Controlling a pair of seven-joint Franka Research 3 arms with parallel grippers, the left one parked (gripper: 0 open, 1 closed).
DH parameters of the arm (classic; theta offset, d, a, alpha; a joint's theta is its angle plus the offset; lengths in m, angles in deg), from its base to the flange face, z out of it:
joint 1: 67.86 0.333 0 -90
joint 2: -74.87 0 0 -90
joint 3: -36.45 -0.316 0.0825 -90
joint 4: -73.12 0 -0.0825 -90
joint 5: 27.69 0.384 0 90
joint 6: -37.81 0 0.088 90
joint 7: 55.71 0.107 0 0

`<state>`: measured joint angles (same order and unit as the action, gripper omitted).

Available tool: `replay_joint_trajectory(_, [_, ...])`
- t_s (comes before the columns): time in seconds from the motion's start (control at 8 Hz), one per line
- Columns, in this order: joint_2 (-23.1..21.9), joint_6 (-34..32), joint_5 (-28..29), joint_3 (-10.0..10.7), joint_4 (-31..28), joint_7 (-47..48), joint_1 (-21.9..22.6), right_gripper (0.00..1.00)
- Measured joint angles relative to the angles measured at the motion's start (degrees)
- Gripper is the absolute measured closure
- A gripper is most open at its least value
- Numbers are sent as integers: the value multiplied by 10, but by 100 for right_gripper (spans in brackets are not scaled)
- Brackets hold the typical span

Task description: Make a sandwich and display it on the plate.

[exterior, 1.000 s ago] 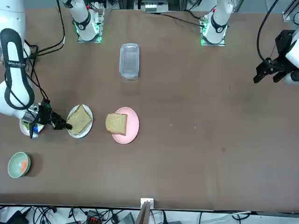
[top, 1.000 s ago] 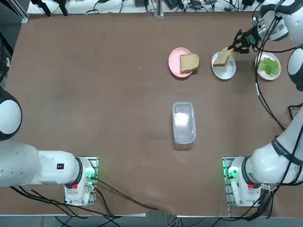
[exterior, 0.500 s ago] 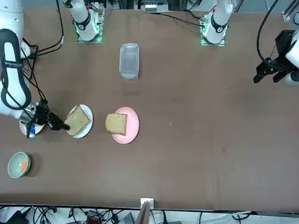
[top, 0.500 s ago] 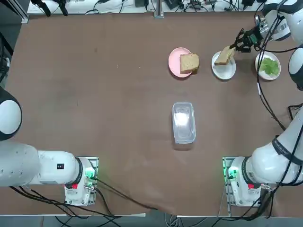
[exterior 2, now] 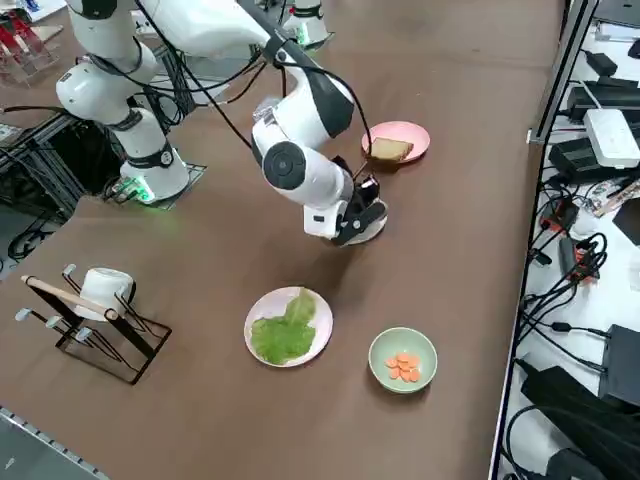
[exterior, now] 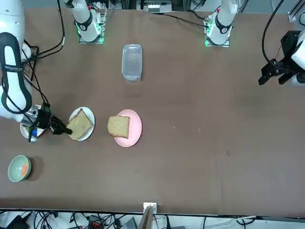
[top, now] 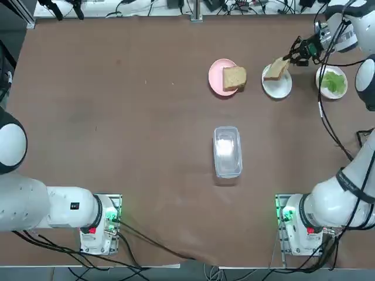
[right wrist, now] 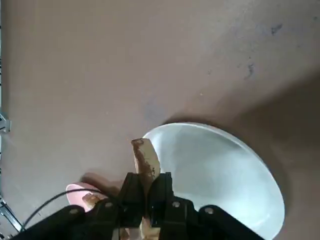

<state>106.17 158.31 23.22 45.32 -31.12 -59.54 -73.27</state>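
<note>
Brown table (top: 146, 129): we see right gripper (top: 291, 58) clenched on one bread slice (top: 274, 70) over white plate (top: 276, 86); second slice (top: 234, 77), lettuce (top: 333, 82), carrot bits (exterior 2: 403, 366) unassembled

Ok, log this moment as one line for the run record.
right end effector: shut on bread slice, held tilted above white plate | second bread slice: on pink plate | lettuce: own plate, unused

From overhead, the plastic container (top: 227, 151) sits mid-table. At its 12 o'clock, a plate (top: 217, 78) bears bread (top: 234, 77); at 1 o'clock the plate (top: 276, 86); at 2 o'clock the lettuce plate (top: 332, 82).
</note>
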Motion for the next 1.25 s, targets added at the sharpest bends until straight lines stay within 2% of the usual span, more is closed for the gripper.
replay_joint_trajectory(0.62, [7,0,1,0,1,-20,-1,92])
replay_joint_trajectory(0.88, [10,-1,1,0,1,-44,-5,85])
replay_joint_trajectory(1.0, [12,-1,1,0,1,-51,-8,77])
replay_joint_trajectory(1.25, [13,-1,1,0,1,-55,-9,43])
